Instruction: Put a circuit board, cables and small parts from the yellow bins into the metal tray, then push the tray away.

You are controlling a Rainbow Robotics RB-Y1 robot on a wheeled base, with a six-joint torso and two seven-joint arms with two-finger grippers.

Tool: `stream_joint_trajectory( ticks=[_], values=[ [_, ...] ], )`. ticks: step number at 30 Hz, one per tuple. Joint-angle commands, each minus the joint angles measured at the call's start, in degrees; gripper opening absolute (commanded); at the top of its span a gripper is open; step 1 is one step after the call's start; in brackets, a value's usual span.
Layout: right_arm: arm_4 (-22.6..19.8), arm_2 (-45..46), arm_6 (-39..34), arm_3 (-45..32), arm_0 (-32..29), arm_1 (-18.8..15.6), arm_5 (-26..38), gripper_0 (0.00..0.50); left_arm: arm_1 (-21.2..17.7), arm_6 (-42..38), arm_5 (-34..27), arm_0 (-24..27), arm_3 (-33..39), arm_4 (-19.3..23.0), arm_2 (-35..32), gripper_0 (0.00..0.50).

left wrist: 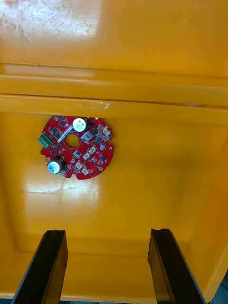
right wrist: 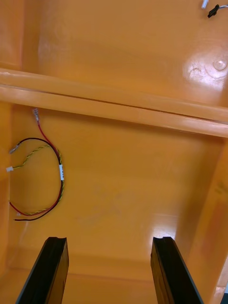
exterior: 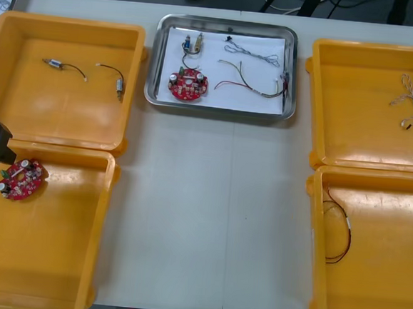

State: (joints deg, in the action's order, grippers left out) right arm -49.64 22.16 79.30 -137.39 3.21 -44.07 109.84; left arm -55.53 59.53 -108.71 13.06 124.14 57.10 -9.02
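**A:** Left gripper (left wrist: 108,232) spread, gripping nothing, above the near left yellow bin (left wrist: 142,95).

**B:** Circuit board (left wrist: 77,147) ahead of the fingers, flat in that bin's far left corner. Round, red, studded with parts, no long axis to line up.

**A:** Right gripper (right wrist: 110,240)?

**B:** Spread and empty too, over the near right bin (right wrist: 142,107), well apart from the board.

The light table (exterior: 208,219) carries four yellow bins: left far bin (exterior: 52,110), left near bin (exterior: 41,256), right far bin (exterior: 359,127), right near bin (exterior: 382,283). The metal tray (exterior: 227,25) sits between the two far bins, near the far edge.
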Motion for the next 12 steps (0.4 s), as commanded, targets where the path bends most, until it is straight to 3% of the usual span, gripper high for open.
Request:
stream_joint_trajectory(
  ticks=[1, 12],
  values=[
    [0.1, -0.5, -2.1, -1.7, -1.0, 0.6, 0.2, 0.500, -0.3, 3.3, 0.4, -1.0, 1.5, -0.4, -1.9, 0.500],
    [0.1, -0.5, -2.1, -1.7, -1.0, 0.6, 0.2, 0.500, -0.3, 3.3, 0.4, -1.0, 1.5, -0.4, -1.9, 0.500]
  ],
)
